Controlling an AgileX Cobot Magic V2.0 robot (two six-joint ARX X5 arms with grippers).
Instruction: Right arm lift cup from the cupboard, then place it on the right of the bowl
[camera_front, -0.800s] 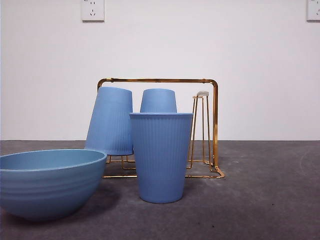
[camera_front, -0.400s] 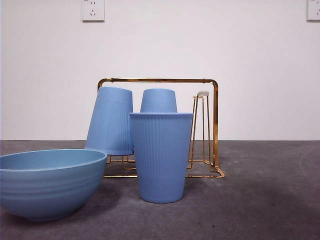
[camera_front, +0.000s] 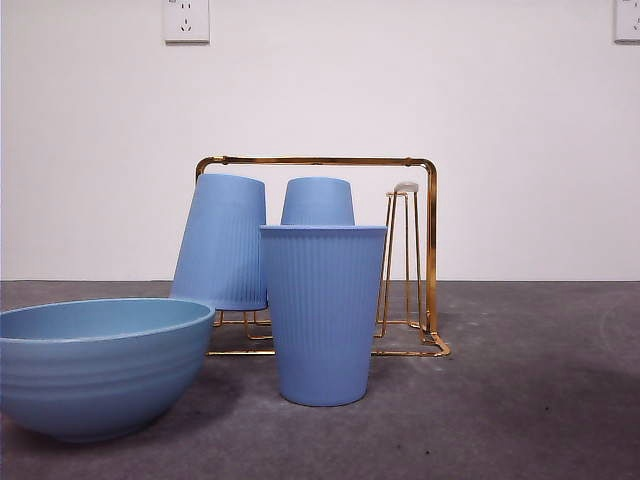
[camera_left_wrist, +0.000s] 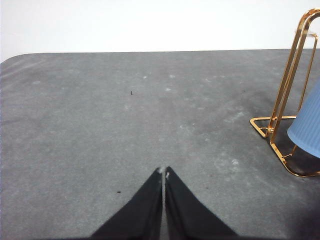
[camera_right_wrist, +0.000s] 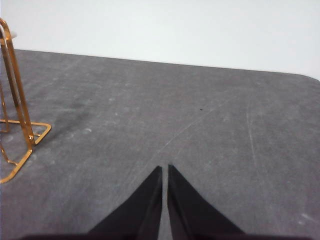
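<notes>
A tall ribbed light-blue cup (camera_front: 322, 313) stands upright on the dark table, just right of the wide light-blue bowl (camera_front: 98, 364) and in front of the gold wire cupboard (camera_front: 430, 250). Two more cups hang upside down on the cupboard's pegs: one tilted at the left (camera_front: 222, 242), one behind the standing cup (camera_front: 317, 201). My right gripper (camera_right_wrist: 164, 169) is shut and empty over bare table, the cupboard's corner (camera_right_wrist: 20, 125) off to its side. My left gripper (camera_left_wrist: 163, 171) is shut and empty, with the cupboard (camera_left_wrist: 285, 100) and a cup's edge (camera_left_wrist: 307, 127) beside it. Neither arm shows in the front view.
One bare gold peg with a white tip (camera_front: 404, 187) stands at the cupboard's right end. A white wall with two sockets (camera_front: 186, 20) runs behind the table. Open grey table surface (camera_front: 540, 380) lies to the right of the standing cup.
</notes>
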